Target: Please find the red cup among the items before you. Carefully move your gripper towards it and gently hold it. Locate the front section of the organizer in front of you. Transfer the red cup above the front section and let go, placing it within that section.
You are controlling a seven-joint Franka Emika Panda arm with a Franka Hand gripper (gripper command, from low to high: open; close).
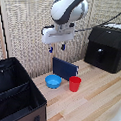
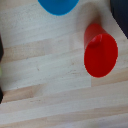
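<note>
The red cup [image 1: 75, 83] stands upright on the wooden table, just to the exterior view's right of the blue bowl [image 1: 53, 81]. In the wrist view the cup [image 2: 100, 51] shows from above with its open rim facing the camera. My gripper [image 1: 56, 47] hangs well above the bowl and cup, open and empty, with its short dark-and-blue fingers [image 1: 50, 49] pointing down. The black fabric organizer [image 1: 18, 98] stands at the exterior view's left, with a divider splitting it into compartments; the nearer compartment [image 1: 15, 105] is empty.
A dark blue flat panel [image 1: 65, 68] leans upright behind the bowl and cup. A black boxy appliance [image 1: 105, 47] stands at the exterior view's right. A woven screen forms the back wall. The bowl's edge also shows in the wrist view [image 2: 59, 6].
</note>
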